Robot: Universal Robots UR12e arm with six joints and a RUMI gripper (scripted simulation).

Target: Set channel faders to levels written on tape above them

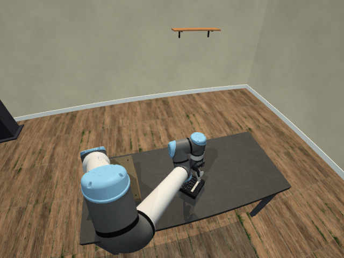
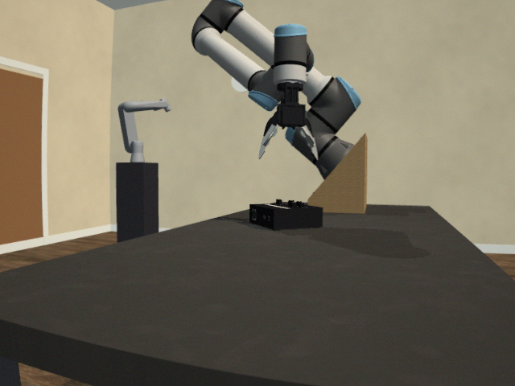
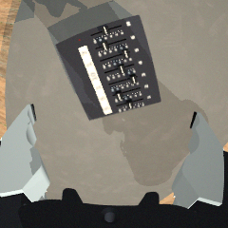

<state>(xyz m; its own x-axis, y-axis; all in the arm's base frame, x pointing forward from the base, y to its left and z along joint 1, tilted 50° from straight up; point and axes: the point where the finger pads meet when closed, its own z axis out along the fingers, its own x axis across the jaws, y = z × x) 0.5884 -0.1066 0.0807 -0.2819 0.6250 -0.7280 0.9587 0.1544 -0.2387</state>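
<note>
Wrist view: black lighting desk, white tape strip, fader rows

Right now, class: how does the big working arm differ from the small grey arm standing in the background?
The working arm is white, dark grey and blue, mounted on a wooden wedge on the table; its open tool hangs above the lighting desk. The small grey arm is plain grey, on a black pedestal on the floor. Both are jointed.
</note>
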